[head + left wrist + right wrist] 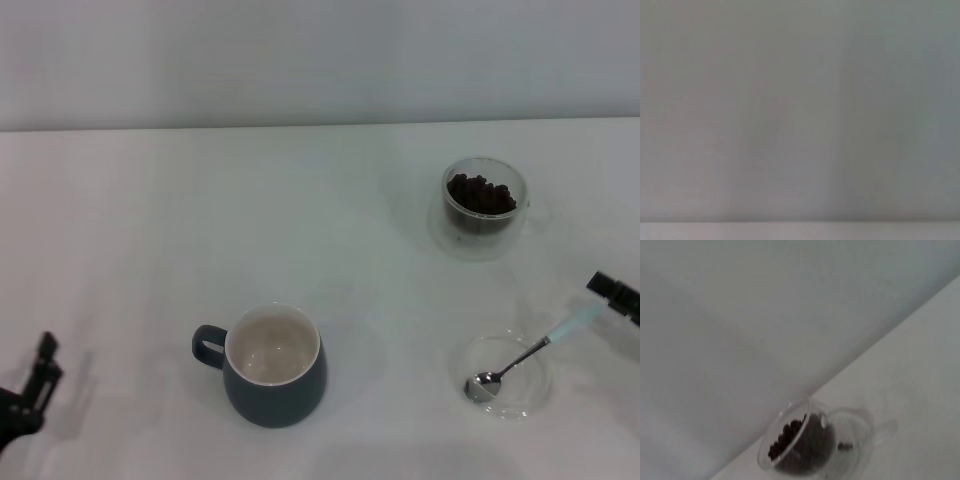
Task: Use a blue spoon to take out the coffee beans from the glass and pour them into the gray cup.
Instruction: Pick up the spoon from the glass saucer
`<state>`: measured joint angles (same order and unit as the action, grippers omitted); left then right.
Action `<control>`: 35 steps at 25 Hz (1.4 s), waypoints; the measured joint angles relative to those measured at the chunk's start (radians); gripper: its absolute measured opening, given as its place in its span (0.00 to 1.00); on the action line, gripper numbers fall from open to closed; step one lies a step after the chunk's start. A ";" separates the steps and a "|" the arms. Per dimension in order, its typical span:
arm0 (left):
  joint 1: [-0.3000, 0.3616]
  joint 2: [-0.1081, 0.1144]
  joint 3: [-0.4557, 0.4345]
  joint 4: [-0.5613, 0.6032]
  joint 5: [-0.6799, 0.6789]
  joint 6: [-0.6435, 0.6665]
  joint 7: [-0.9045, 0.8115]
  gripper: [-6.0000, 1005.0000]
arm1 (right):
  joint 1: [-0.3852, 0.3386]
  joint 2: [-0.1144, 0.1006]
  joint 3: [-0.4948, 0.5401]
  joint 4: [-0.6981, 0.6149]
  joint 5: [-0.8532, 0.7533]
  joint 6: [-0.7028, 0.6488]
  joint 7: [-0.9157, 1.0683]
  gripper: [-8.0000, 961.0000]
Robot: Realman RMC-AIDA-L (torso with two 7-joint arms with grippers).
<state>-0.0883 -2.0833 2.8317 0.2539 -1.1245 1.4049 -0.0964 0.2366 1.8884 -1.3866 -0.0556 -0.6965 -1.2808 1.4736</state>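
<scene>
The spoon (530,355) is not yet picked up: it lies with its bowl in a shallow clear dish (535,398) near the table's (330,220) front right corner, handle pointing at the right gripper (618,295) just beside its tip. Whether that gripper's fingers are parted, I cannot tell. The next move calls for a grip on the handle. The left gripper (25,395) is moving at the front left corner, fingers unreadable. The glass (484,208), toward the back right, holds the beans (481,193); the cup (272,365), front centre, looks empty.
</scene>
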 joint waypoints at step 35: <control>-0.016 0.000 0.004 -0.022 -0.126 0.019 -0.006 0.71 | -0.012 0.057 0.019 -0.007 -0.011 -0.048 0.007 0.19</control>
<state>-0.1043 -2.0832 2.8353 0.2318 -1.2505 1.4236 -0.1028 0.2246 1.9459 -1.3680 -0.0628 -0.7072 -1.3293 1.4807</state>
